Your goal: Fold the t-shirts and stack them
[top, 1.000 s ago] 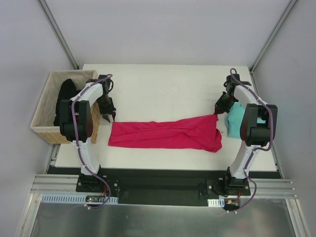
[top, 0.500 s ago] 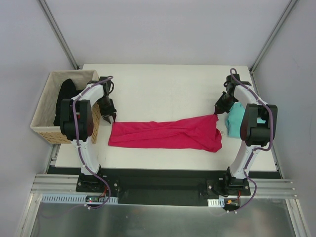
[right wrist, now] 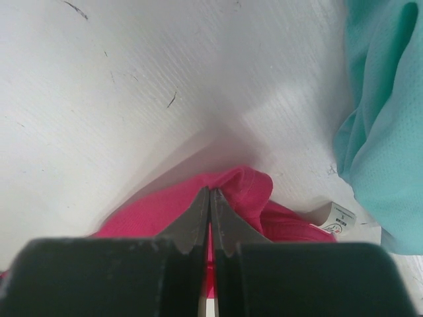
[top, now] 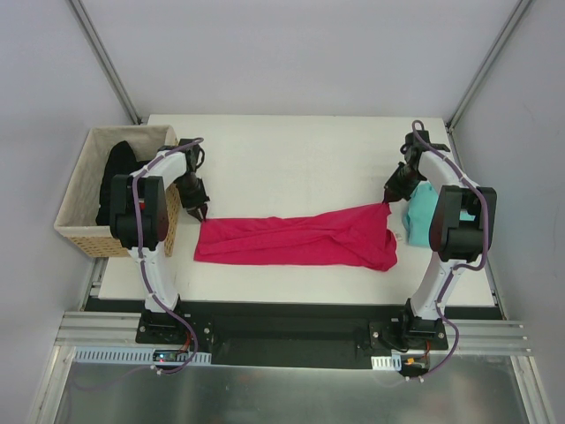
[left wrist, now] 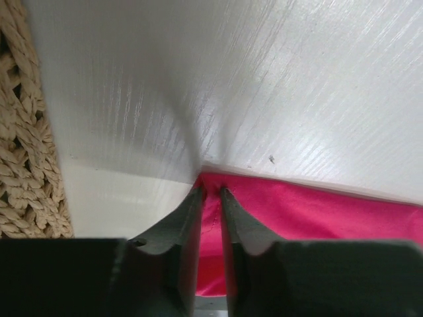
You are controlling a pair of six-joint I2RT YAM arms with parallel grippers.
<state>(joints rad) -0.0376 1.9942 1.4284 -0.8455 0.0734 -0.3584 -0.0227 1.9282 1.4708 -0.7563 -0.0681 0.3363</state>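
I count two t-shirts. The pink t-shirt (top: 300, 238) lies stretched across the middle of the bench. The teal t-shirt (top: 422, 208) is bunched at the right edge, partly hidden from above by my right arm (top: 459, 221). My right gripper (top: 387, 201) is clamped on the pink one's far right corner, holding it up in a peak, with one white label (right wrist: 337, 219) just beside.

My left gripper (top: 198, 212) sits at the pink shirt's left corner, fingers (left wrist: 185, 224) a sliver apart. I cannot tell whether they pinch cloth.

One basket (top: 75, 203) stands beside the left edge, holding one black garment (top: 116, 177), its wall partly covered by my left arm (top: 141, 212).
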